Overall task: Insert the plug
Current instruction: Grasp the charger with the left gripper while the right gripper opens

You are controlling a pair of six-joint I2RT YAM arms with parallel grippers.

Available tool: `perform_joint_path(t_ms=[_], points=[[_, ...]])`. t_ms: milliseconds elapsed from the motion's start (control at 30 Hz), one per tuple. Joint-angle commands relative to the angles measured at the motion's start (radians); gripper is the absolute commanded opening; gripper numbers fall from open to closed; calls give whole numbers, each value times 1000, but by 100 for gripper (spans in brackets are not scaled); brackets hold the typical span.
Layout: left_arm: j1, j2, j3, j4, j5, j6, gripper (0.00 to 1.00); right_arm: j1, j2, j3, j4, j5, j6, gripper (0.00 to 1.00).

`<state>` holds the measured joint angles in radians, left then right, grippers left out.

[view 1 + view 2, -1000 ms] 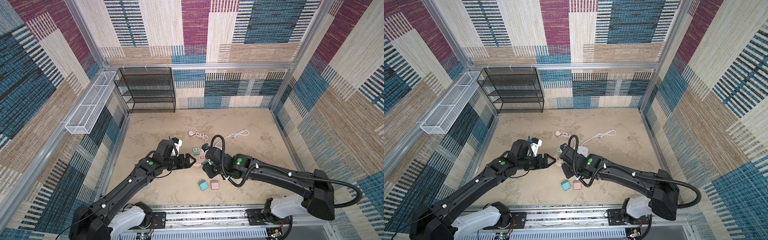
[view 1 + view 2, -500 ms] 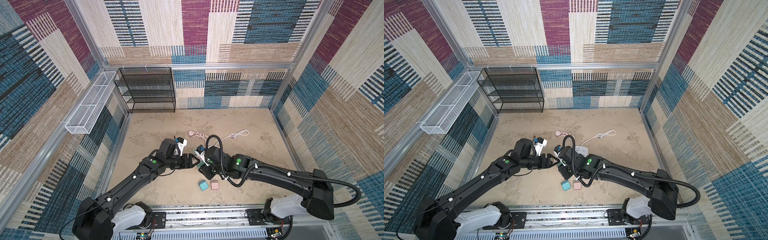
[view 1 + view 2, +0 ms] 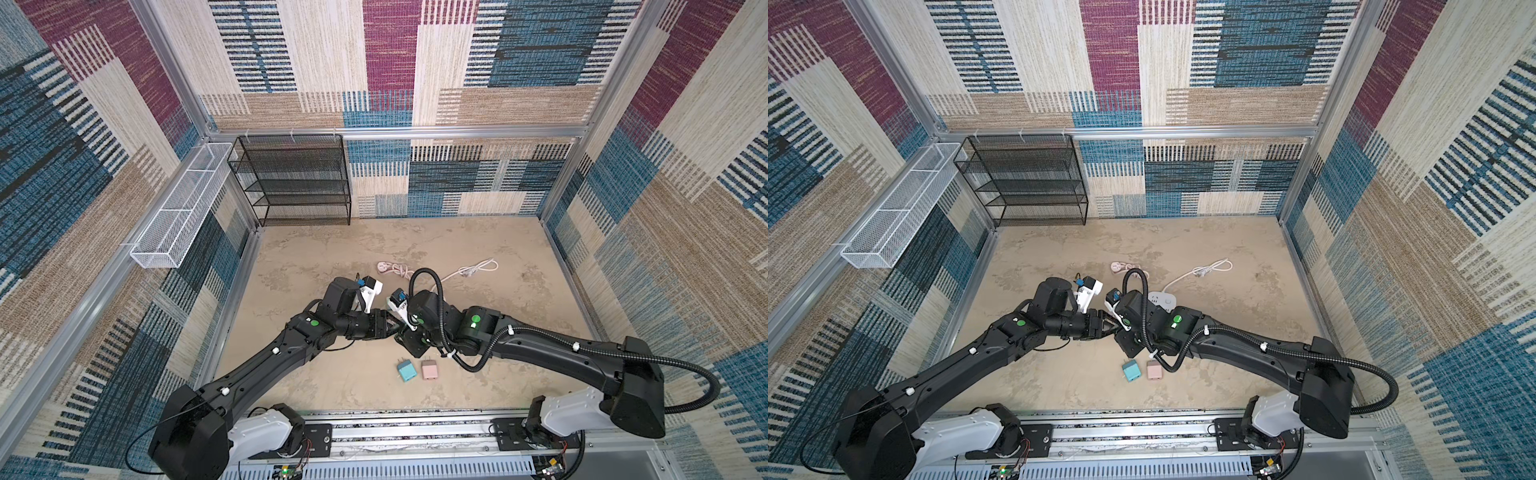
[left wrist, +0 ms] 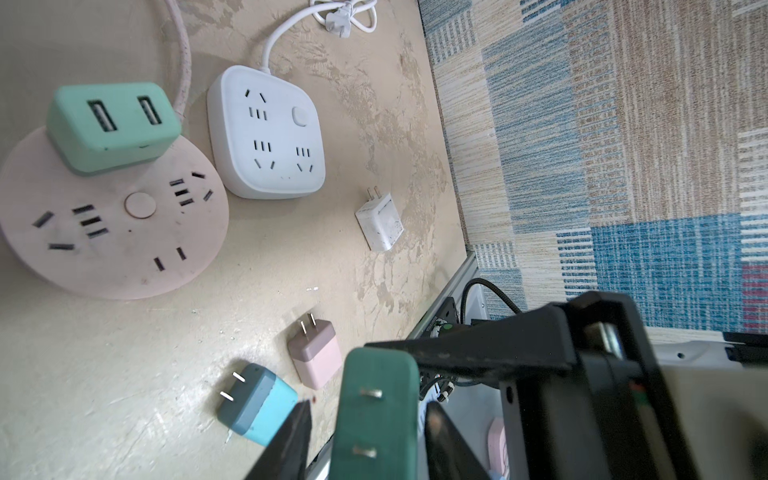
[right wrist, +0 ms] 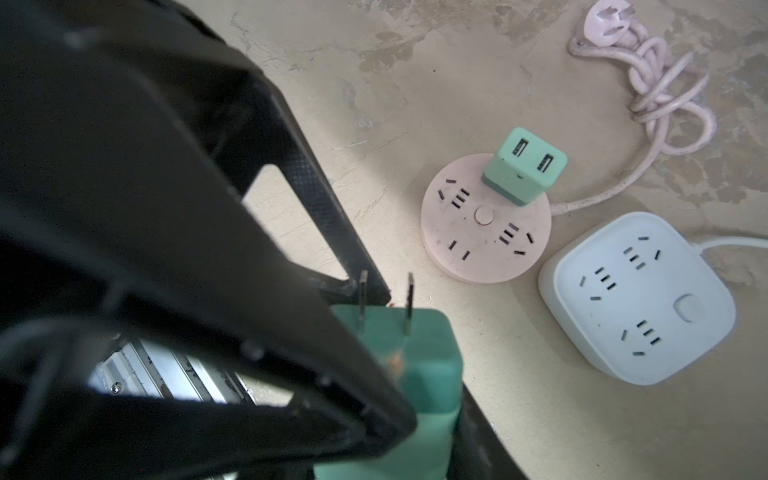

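**Plug held mid-air between both arms: handover, no insertion yet**

We read this as the regrasp step. The dark green plug [image 4: 376,419] hangs above the table [image 4: 124,353], near the loose blue adapter [image 4: 253,409] and pink adapter [image 4: 316,353], w/ both prongs bare. The right gripper [image 5: 428,395] has its fingers pinching the plug body. The left gripper [image 3: 1108,328] meets it head-on, its fingers [image 4: 291,440] flanking the plug's long sides. A sliver of gap shows on one side in the left wrist view, so we cannot tell whether they grip it or only bracket it (the far side is too dark to judge).

The targets lie close by. The pink round strip [image 4: 124,232] has one socket taken by a mint USB charger [image 4: 112,124], and the white square strip [image 4: 266,133] sits just beside it.

Next, in our judgement, one pair of fingers must hold firm while the other lets go w/o dragging the plug askew. Then the prongs turn down, line up over a free two-slot socket & press in straight. Which strip is meant, we can't say.
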<state>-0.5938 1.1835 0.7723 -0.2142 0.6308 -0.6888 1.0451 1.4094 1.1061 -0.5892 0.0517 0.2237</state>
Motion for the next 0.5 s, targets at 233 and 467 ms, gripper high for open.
perform_joint_path(t_ms=[233,467], points=[[-8,9,-24,52,32,-29,22,0,18,26,26,3,-13,0],[-8,-3,-73,120,-13,-76,0,0,11,-9,85,12,-13,37]])
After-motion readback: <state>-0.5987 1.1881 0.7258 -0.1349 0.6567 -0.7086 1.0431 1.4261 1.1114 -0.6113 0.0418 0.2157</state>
